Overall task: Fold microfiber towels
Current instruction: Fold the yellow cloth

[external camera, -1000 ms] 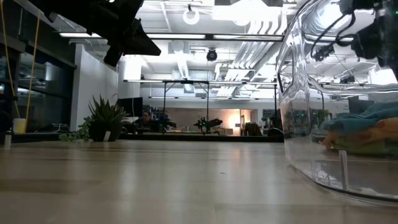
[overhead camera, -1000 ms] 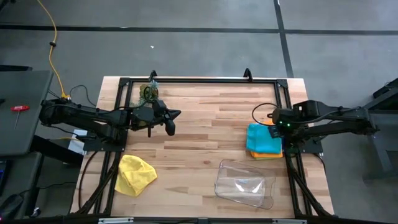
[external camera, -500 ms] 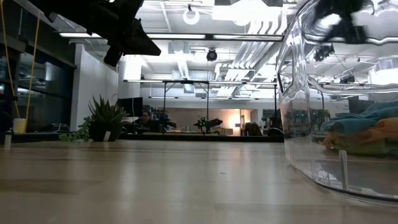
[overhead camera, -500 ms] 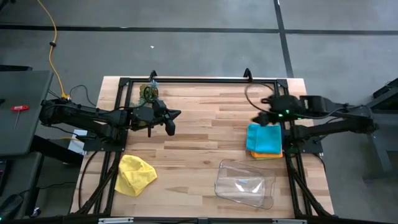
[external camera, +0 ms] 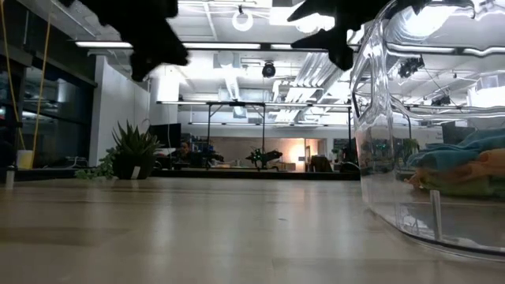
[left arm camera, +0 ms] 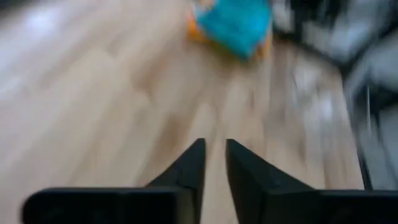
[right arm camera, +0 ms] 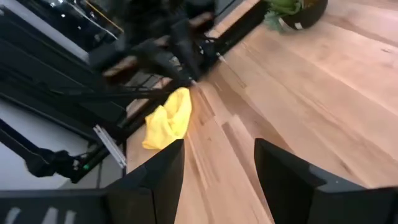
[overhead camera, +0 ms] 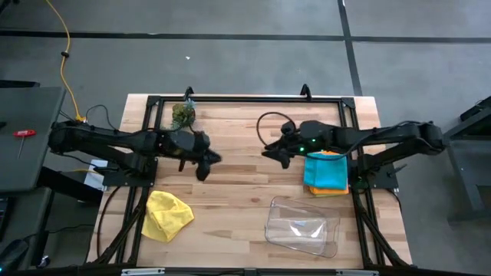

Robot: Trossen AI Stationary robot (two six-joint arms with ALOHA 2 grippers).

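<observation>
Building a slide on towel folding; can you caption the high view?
Both empty grippers, left and right, hover mid-table between crumpled yellow towel and teal-topped stack.

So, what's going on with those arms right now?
Right gripper open, empty, mid-table. Left gripper empty, slightly parted. Yellow towel crumpled, untouched. Nothing between them.

A pale wooden plank desk stands on a grey concrete floor crossed by dark seams. Level across it, the room shows a white ceiling with exposed ducts and bright strip lights, dark windows and a potted plant
</observation>
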